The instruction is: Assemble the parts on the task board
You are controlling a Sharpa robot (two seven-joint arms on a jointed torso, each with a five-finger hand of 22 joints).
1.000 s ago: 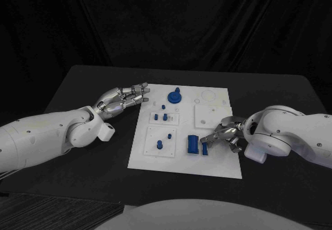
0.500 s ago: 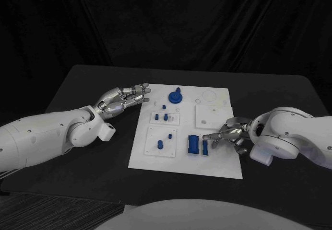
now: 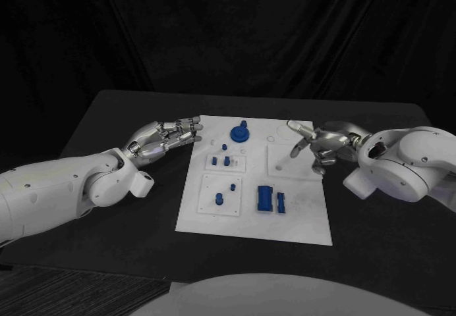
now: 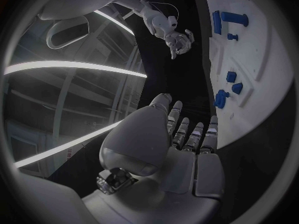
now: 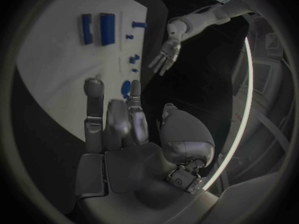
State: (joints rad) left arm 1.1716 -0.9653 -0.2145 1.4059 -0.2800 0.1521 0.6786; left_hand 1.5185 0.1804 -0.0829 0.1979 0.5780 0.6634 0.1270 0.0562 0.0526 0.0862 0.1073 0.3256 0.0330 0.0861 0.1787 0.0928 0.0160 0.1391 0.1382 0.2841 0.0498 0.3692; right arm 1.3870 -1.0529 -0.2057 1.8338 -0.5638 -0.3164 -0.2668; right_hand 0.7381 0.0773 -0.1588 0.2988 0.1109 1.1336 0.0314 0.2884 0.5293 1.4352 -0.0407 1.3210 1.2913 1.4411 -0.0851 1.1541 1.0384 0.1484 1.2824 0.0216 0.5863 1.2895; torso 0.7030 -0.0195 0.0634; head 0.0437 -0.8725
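Black cloth backs a black table (image 3: 114,125), on which the white task board (image 3: 304,227) lies centred between the 2 arms. Blue parts occupy the board's inset plates: a round knobbed part (image 3: 240,133) stands at the far end, small pegs (image 3: 221,160) stand in the middle plate, 2 more pegs (image 3: 223,195) lie in the near plate, and 2 rectangular blocks (image 3: 271,199) lie side by side nearer the right edge, presumably staged there for later fitting. Left hand (image 3: 168,137) hovers beside the board's left edge, fingers extended and close together, holding nothing; its position off the board appears to keep the work area free. Right hand (image 3: 318,143) hangs over the board's far right portion, above the square inset plate (image 3: 285,158), fingers curled in and empty, palm facing down. Right wrist view shows these fingers (image 5: 94,109) partly curled and close together over the white surface, with the 2 blocks well beyond them. Judged from this arrangement, assembly is partial: the blocks lie loose on the board, and neither hand holds a part.
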